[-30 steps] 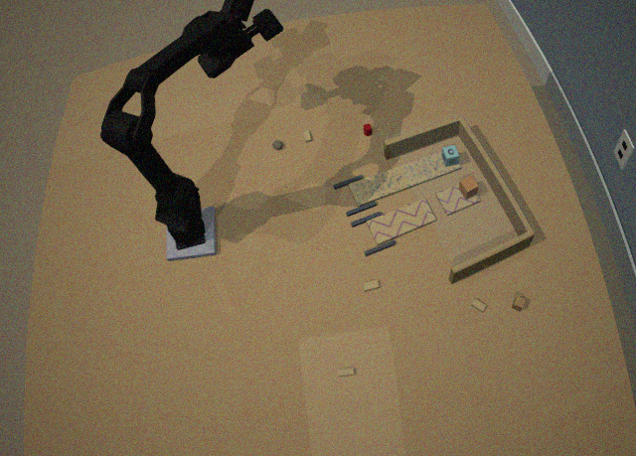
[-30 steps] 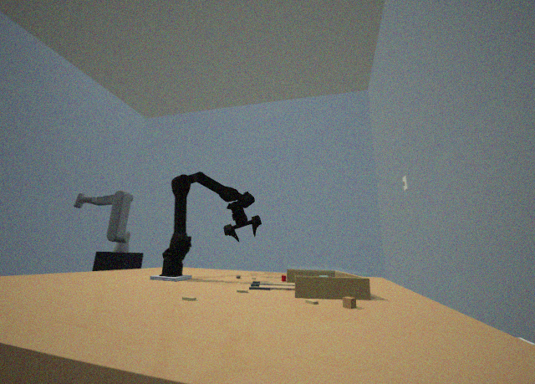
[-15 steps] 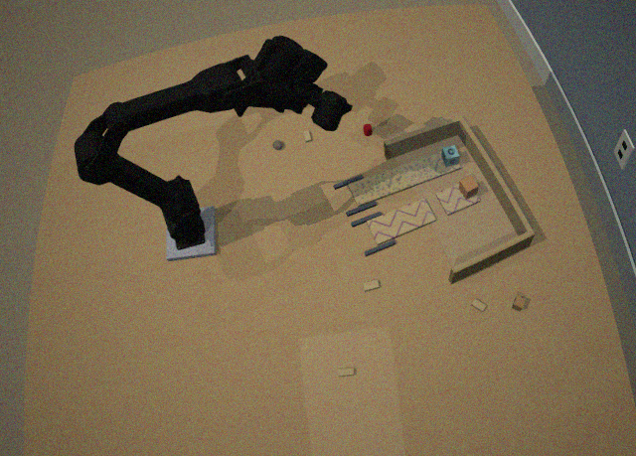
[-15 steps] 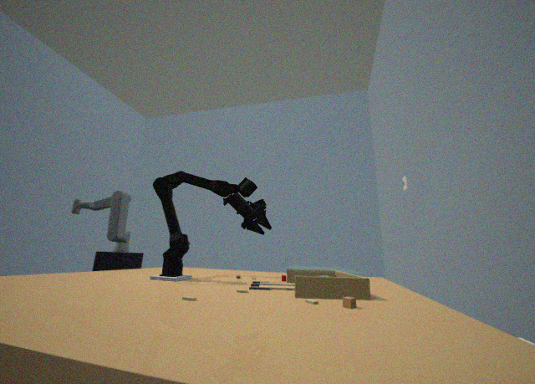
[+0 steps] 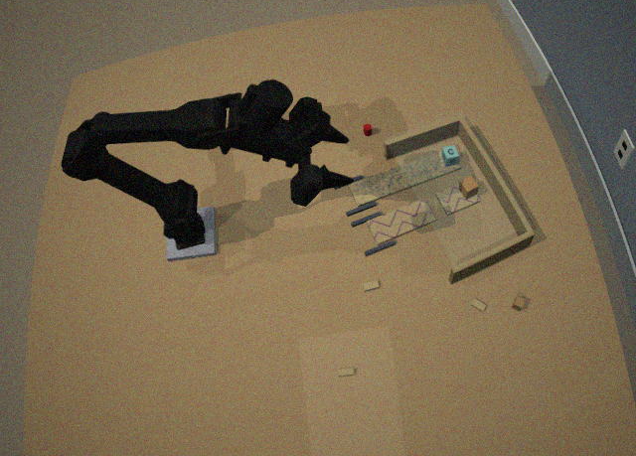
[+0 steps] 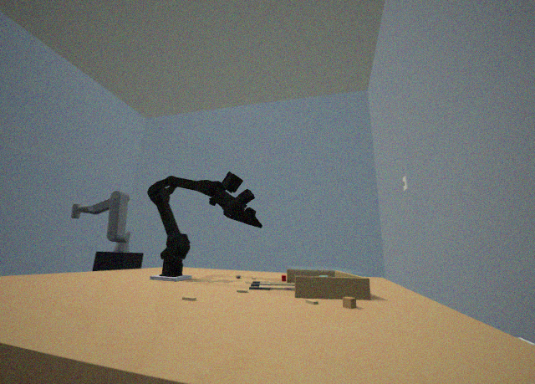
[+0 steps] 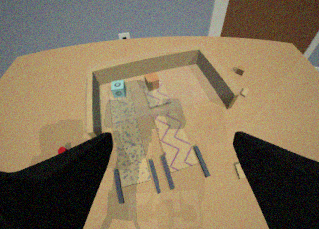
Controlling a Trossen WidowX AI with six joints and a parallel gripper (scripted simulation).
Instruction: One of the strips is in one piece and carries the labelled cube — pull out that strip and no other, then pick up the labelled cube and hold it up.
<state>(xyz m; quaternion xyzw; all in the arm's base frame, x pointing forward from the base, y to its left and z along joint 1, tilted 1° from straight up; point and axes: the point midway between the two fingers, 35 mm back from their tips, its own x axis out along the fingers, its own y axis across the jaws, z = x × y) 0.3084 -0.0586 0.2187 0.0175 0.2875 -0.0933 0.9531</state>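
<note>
A speckled strip [image 5: 400, 178] [image 7: 127, 124] lies in one unbroken piece, with the light-blue cube [image 5: 450, 154] [image 7: 118, 88] lettered C on its far end. A zigzag-patterned strip lies beside it in two parts with a gap between them: a near piece [image 5: 400, 223] [image 7: 175, 141] and a far piece [image 5: 454, 201] [image 7: 158, 97]. An orange cube [image 5: 468, 186] [image 7: 152, 81] sits on the far piece. My gripper [image 5: 351, 161] [image 6: 261, 227] [image 7: 173, 139] is open and empty, high above the table near the strips' near ends, angled down and forward.
A low three-sided wall [image 6: 333, 287] [image 7: 145, 67] surrounds the strips' far ends. Dark bars [image 5: 380, 247] [image 7: 202, 161] flank the near ends. A red cylinder [image 5: 367, 129] [image 6: 283, 278] [image 7: 62, 150] stands outside the wall. A brown cube [image 5: 520, 302] [image 6: 349, 302] and small pale blocks [image 5: 371, 285] lie outside on the other side.
</note>
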